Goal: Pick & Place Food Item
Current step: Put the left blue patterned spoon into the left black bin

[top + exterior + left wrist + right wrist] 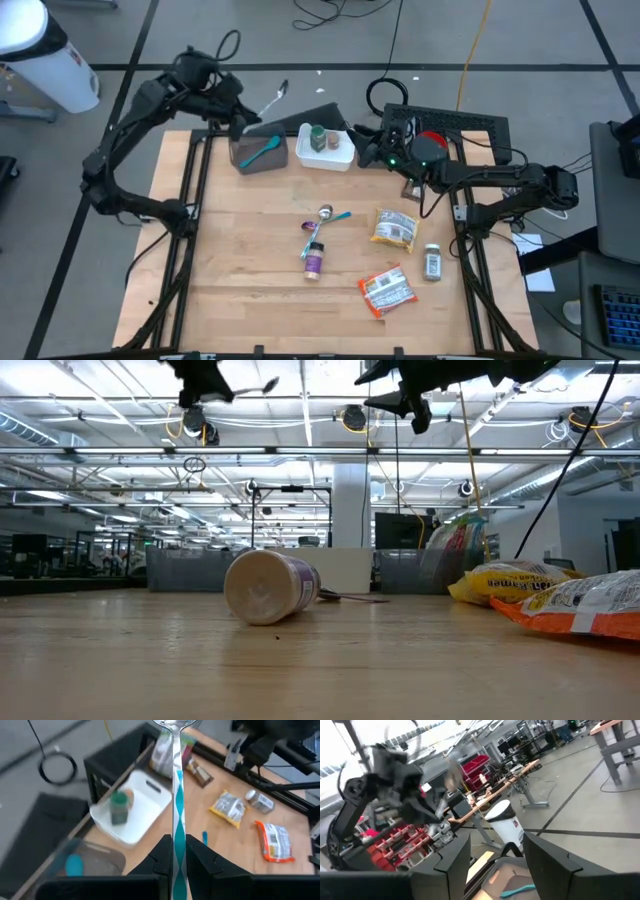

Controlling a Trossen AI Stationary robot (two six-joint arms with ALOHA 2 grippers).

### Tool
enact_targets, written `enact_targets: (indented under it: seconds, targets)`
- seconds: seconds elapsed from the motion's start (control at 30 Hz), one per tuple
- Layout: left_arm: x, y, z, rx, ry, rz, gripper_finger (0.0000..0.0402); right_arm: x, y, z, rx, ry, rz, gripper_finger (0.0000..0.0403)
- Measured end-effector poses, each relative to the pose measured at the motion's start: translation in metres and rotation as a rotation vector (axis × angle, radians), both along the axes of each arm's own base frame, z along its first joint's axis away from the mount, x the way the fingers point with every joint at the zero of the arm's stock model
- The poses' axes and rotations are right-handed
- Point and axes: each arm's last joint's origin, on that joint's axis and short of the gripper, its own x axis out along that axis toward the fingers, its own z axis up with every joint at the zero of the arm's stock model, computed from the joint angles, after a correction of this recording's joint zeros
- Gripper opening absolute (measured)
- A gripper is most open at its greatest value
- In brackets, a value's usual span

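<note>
on the pale wooden bench (250,290), the orange crinkly snack packet (386,292) at lower right is light, soft and slippery; take its middle. upper left, the left gripper (247,122) pinches a stiff teal-handled metal spoon (176,800). the right gripper (378,150) has jaws spread.

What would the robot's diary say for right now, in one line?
left gripper: shut on spoon, raised above grey bin | right gripper: open, empty
</note>
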Motion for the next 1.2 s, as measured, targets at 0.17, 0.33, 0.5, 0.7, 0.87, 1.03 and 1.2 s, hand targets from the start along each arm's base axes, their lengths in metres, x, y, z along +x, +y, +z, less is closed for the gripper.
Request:
enact_targets:
  seconds: [0.17, 0.33, 0.5, 0.7, 0.87, 1.03, 1.2]
  targets:
    - [-0.018, 0.011, -0.040, -0.105, 0.047, 0.062, 0.0030, 0.000, -0.001, -0.004, 0.008, 0.039, -0.018, 0.0171]
    - [-0.033, -0.007, -0.081, -0.146, 0.062, 0.077, 0.0030, 0.000, -0.001, -0.010, 0.028, 0.105, -0.041, 0.0169]
    - [-0.053, -0.034, -0.117, -0.184, 0.050, 0.152, 0.0030, -0.002, -0.008, -0.015, 0.039, 0.157, -0.067, 0.0169]
    - [-0.062, -0.051, -0.146, -0.190, 0.125, 0.307, 0.0030, -0.008, -0.026, -0.020, 0.043, 0.213, -0.127, 0.0169]
    - [-0.054, -0.051, -0.150, -0.125, 0.200, 0.368, 0.0030, -0.013, -0.041, -0.027, 0.060, 0.248, -0.014, 0.0169]
    - [-0.031, -0.035, -0.154, -0.089, 0.245, 0.367, 0.0030, -0.020, -0.050, -0.046, 0.079, 0.301, 0.091, 0.0169]
    - [-0.010, -0.012, -0.164, -0.070, 0.365, 0.360, 0.0030, -0.028, -0.056, -0.065, 0.173, 0.234, 0.078, 0.0169]
